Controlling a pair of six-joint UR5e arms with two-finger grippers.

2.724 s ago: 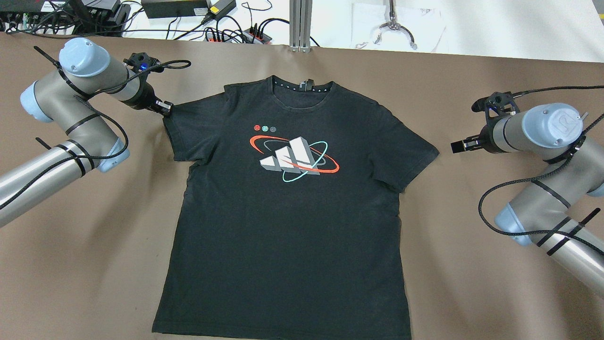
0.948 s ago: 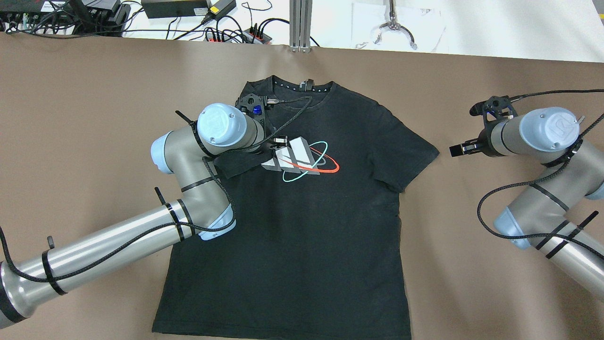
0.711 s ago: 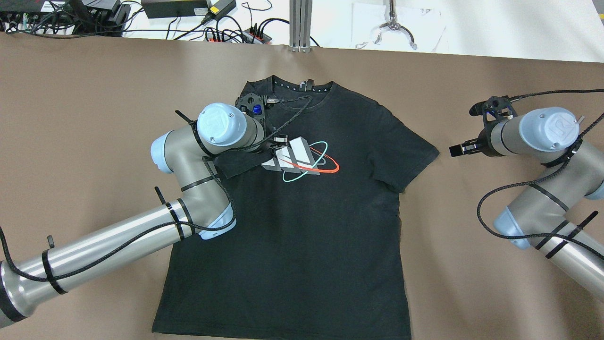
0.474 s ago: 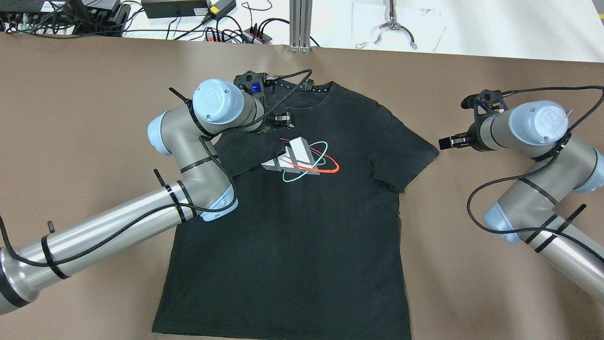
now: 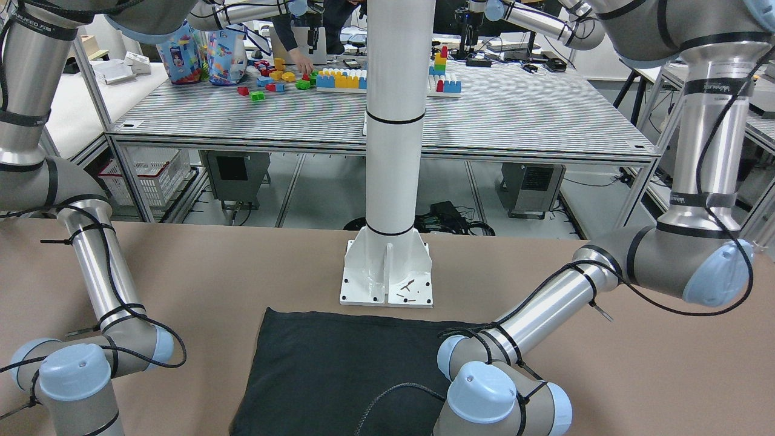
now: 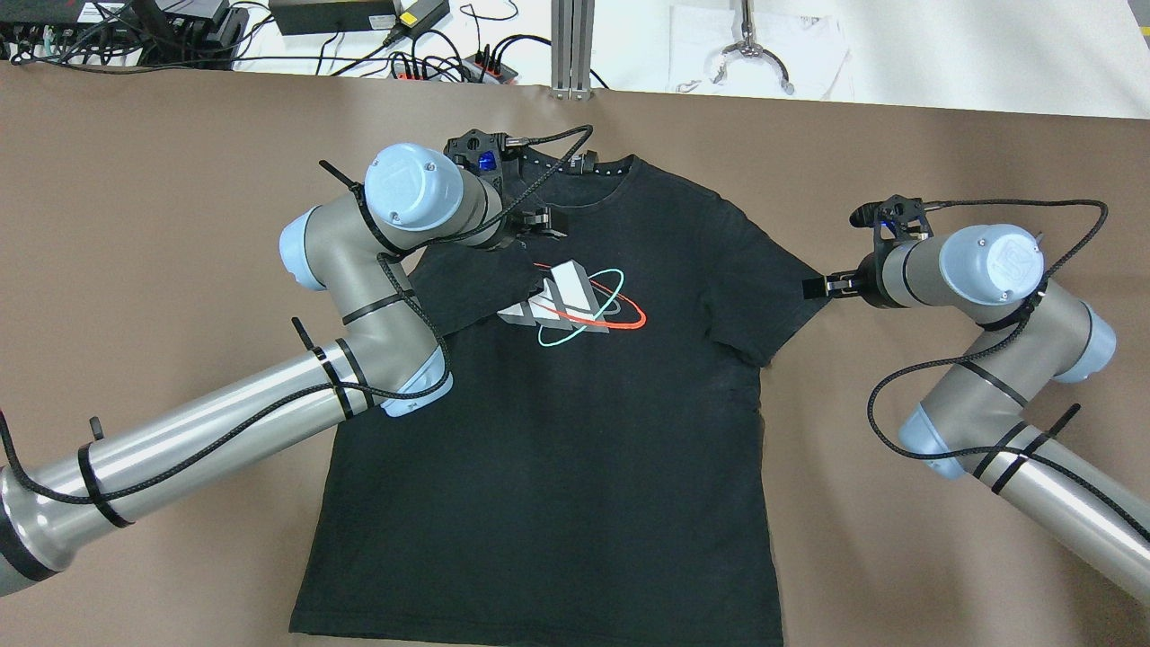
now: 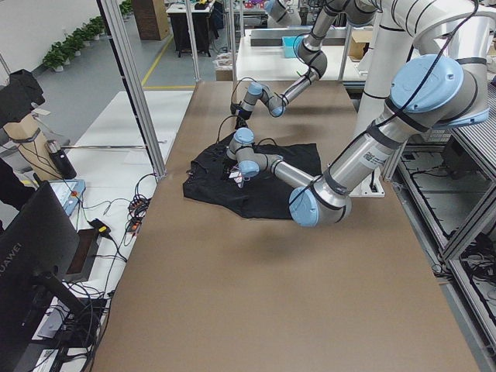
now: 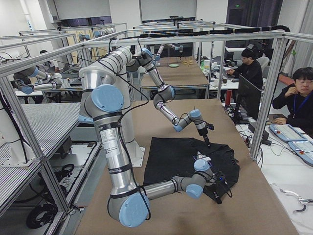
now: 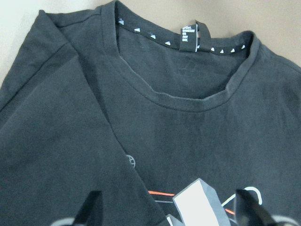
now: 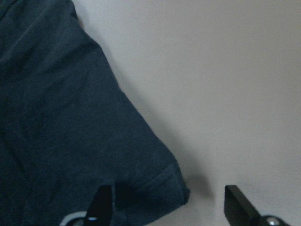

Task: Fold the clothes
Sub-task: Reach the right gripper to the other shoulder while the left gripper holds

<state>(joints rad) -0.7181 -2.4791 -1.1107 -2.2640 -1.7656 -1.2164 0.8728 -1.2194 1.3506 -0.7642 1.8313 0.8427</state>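
The clothes are one black T-shirt (image 6: 557, 449) with a red, white and teal print, lying flat and face up. Its left sleeve (image 6: 467, 288) is folded inward onto the chest. My left gripper (image 6: 542, 222) hovers open just below the collar (image 9: 188, 94), with nothing between its fingers. My right gripper (image 6: 813, 287) is open at the tip of the right sleeve. In the right wrist view the sleeve's hemmed corner (image 10: 155, 183) lies between the spread fingers. The shirt's lower hem (image 5: 339, 369) faces the white pillar.
The white pillar's base plate (image 5: 387, 278) stands on the brown table behind the shirt's hem. Cables and power strips (image 6: 431, 63) and an aluminium post (image 6: 572, 45) line the far edge. People sit at desks (image 8: 298, 98) beyond the table.
My left gripper carried the left sleeve onto the chest, let go and rose toward the collar. My right gripper moved left to the right sleeve's tip.
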